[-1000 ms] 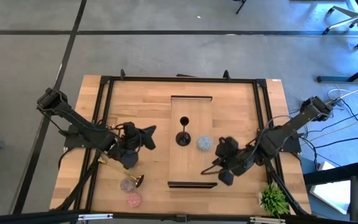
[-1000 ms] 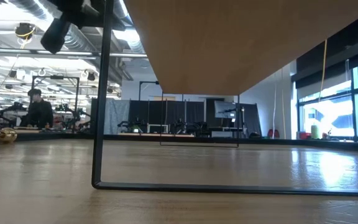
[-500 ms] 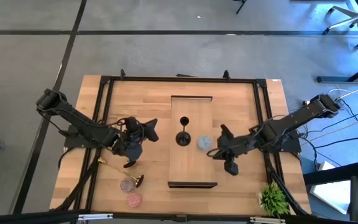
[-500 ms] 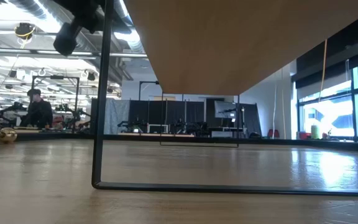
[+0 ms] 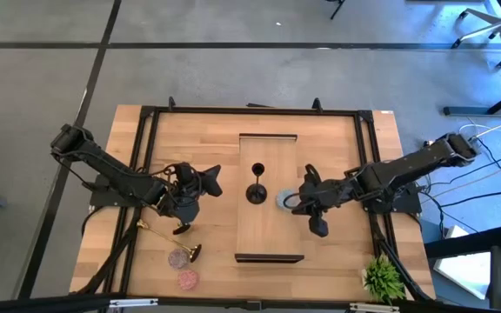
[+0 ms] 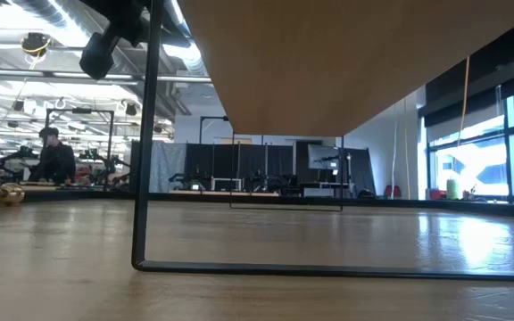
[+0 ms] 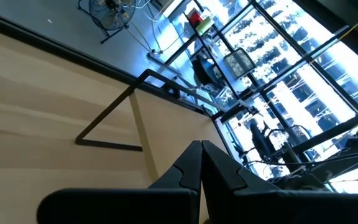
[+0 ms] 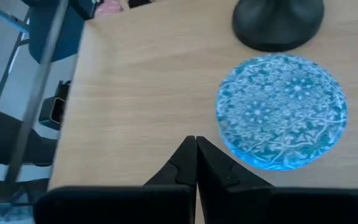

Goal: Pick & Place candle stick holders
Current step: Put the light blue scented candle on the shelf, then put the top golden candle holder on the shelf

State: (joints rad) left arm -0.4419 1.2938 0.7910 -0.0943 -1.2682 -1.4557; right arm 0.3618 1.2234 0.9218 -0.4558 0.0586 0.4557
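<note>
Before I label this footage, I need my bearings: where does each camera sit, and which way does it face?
High: overhead, straight down on the table; both arms show.
Low: table-top height, level under the raised board into the room; an arm part above.
Left wrist: past the shut left gripper across wood.
Right wrist: past the shut right gripper at the light-blue holder and black holder, both shared with high.

Overhead straight down on table [image 5: 190, 139]; low camera level under board; right wrist camera angled tableward, left across the table edge into the room.
</note>
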